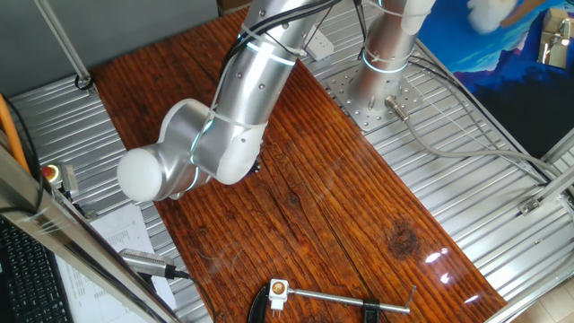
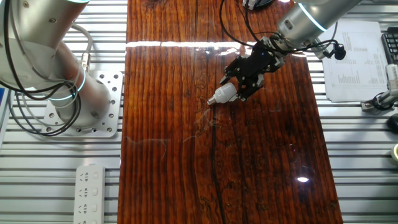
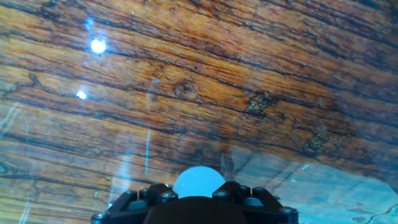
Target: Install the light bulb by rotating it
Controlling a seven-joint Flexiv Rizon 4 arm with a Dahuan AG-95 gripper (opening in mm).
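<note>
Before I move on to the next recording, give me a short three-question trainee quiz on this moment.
1. True or false: the light bulb lies loose on the wooden table.
2. In the other fixed view, where does the bulb's narrow base point? A) toward the lower left B) toward the papers C) straight up at the camera
3. Fill in: at the near edge of the table in one fixed view sits a small white ____ with a brass centre.

Key:
1. False: the gripper holds it between its fingers, above the wood.
2. A.
3. Socket, beside a metal clamp bar.
</note>
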